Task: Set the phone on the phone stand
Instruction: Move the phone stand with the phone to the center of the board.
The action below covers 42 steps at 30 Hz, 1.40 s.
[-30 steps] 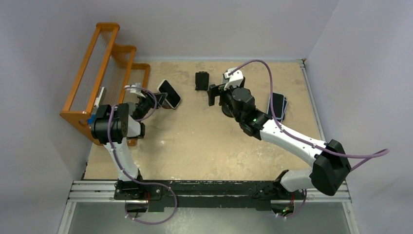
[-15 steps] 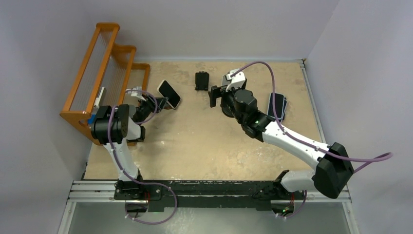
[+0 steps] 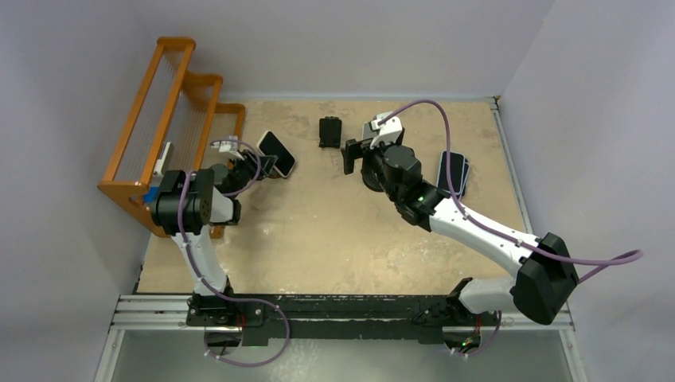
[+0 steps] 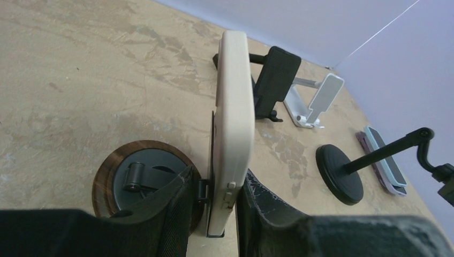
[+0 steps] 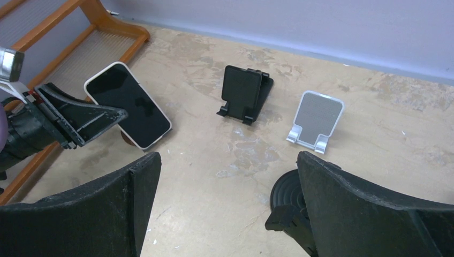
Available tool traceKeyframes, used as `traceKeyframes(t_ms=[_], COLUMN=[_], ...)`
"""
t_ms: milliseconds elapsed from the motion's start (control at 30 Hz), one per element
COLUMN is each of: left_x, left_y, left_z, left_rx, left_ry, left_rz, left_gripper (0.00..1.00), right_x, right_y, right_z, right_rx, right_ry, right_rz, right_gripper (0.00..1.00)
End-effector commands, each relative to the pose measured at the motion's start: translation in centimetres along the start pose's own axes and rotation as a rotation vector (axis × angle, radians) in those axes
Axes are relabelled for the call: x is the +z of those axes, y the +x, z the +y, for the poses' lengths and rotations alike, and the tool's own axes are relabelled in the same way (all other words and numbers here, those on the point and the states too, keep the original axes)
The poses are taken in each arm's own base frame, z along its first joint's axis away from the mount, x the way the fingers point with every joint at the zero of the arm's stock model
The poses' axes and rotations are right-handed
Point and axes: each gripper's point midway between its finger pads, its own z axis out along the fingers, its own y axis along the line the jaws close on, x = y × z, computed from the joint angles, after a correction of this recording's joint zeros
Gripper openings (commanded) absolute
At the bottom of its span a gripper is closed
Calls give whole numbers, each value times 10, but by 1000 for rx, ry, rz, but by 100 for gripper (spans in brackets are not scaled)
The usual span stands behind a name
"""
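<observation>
A phone point(image 3: 277, 153) in a cream case leans, screen up, on a stand with a round wooden base point(image 4: 115, 166) at the table's left. It also shows in the left wrist view point(image 4: 234, 107) and the right wrist view point(image 5: 128, 104). My left gripper point(image 3: 253, 163) straddles the phone's lower end point(image 4: 214, 182). Its right finger lies against the phone's face, and its left finger stands a little off behind the stand's back plate. My right gripper point(image 3: 350, 155) is open and empty above the table's middle point(image 5: 229, 160).
An orange wooden rack point(image 3: 171, 111) stands at the far left. A black folding stand point(image 3: 329, 131), a white stand point(image 5: 316, 120) and a black round-base arm stand point(image 5: 292, 198) are behind the middle. Two more phones lie at the right.
My left gripper has moved down a little along the phone, which has stayed in place. My right arm has shifted slightly.
</observation>
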Motion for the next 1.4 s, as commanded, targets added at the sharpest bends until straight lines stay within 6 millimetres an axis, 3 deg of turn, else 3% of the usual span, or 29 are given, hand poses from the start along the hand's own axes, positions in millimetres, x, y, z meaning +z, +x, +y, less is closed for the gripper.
traceKeyframes(t_ms=[0, 167, 367, 500, 633, 1033, 1367], left_x=[10, 11, 12, 15, 22, 90, 142], left_y=[-4, 1, 6, 5, -3, -47, -52], left_z=[3, 10, 11, 11, 15, 39, 80], left_rx=[48, 22, 3, 3, 16, 63, 73], left_ry=[-54, -89, -82, -81, -90, -99, -138], left_rz=[9, 33, 48, 48, 37, 16, 7], left_gripper=[30, 29, 7, 0, 0, 0, 0], right_x=[0, 0, 0, 0, 1, 14, 35], right_y=[-24, -25, -25, -25, -23, -17, -5], right_z=[3, 3, 2, 2, 1, -5, -13], right_rx=[33, 33, 32, 32, 31, 20, -9], right_ry=[-16, -19, -16, -15, -14, -13, -10], right_rz=[-76, -77, -78, -78, -76, -68, -39], right_gripper=[99, 99, 99, 99, 99, 99, 99])
